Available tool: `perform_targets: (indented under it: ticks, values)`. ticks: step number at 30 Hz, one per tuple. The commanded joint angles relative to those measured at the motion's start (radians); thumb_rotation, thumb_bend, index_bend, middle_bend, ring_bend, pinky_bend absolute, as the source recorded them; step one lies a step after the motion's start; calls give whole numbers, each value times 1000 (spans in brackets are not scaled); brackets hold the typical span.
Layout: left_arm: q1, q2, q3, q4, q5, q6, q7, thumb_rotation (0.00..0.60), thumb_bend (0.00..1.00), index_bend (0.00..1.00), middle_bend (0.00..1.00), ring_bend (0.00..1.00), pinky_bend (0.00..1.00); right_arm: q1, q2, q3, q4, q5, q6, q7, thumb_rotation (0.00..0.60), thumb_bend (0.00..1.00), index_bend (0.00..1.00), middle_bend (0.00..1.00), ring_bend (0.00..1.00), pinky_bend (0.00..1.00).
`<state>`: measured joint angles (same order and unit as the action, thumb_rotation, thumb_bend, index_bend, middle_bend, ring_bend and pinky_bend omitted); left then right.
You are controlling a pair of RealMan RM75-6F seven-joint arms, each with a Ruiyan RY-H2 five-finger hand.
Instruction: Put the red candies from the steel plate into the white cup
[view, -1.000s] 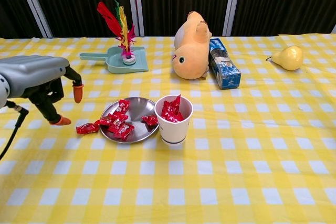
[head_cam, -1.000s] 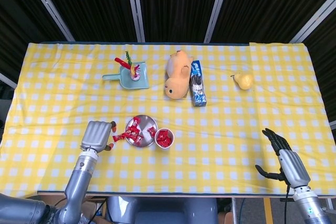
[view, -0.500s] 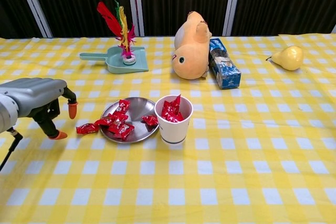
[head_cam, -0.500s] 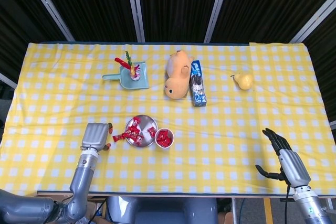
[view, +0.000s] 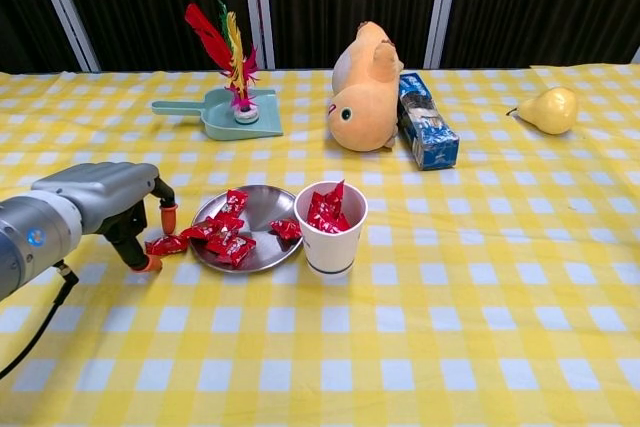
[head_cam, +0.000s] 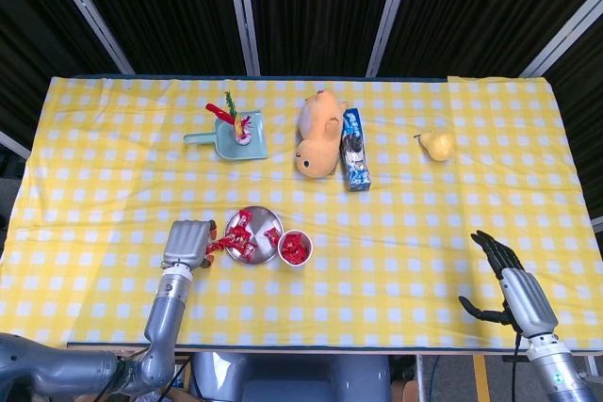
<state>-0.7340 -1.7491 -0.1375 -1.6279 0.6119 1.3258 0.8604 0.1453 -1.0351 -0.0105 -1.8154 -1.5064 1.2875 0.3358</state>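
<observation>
Since the earlier frames, our left hand (view: 105,202) has moved rightward along the table toward the steel plate (view: 262,209) and now sits just beside its left rim. Its orange-tipped fingers (view: 168,215) point downward and bracket a stray red candy (view: 165,244) that lies on the yellow checked tablecloth (view: 450,277), just outside the plate. We cannot tell whether the fingertips grip this candy or merely touch it; nothing is lifted. In the head view the same left hand (head_cam: 188,243) shows knuckles up, fingers curled toward the plate.

Our right hand (head_cam: 504,275) has not changed: it hovers near the front right edge of the table with its fingers spread apart and holds nothing. It is outside the chest view.

The steel plate carries several red candies (view: 226,230), clustered mostly on its left half, with one piece at the right rim next to the white cup (view: 330,231). The white cup stands upright, touching or nearly touching the plate's right edge, and already contains red candies that rise above its rim.

Further back we see a teal dustpan (view: 225,113) with a feathered shuttlecock (view: 232,62) on it, an orange plush toy (view: 365,87), a blue snack box (view: 427,130) beside the toy, and a yellow pear (view: 548,108) well to the right.
</observation>
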Motion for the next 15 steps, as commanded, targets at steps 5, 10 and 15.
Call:
perform_targets:
  ticks: [5,10,15]
  values:
    - [-2,-12,-10,12,-3,-11,11,600,331,473,935,978,1000,0,0,0,0,1,-2,-2,600,327,0,0,0,0]
    - [-3,-22,-9,22,-12,-22,23,600,369,505,935,977,1000,1,1,1,-1,4,-3,-1,600,327,0,0,0,0]
    - [4,-24,-3,27,-25,-24,34,600,415,555,940,978,1000,1,1,1,-1,6,-4,0,600,327,0,0,0,0]
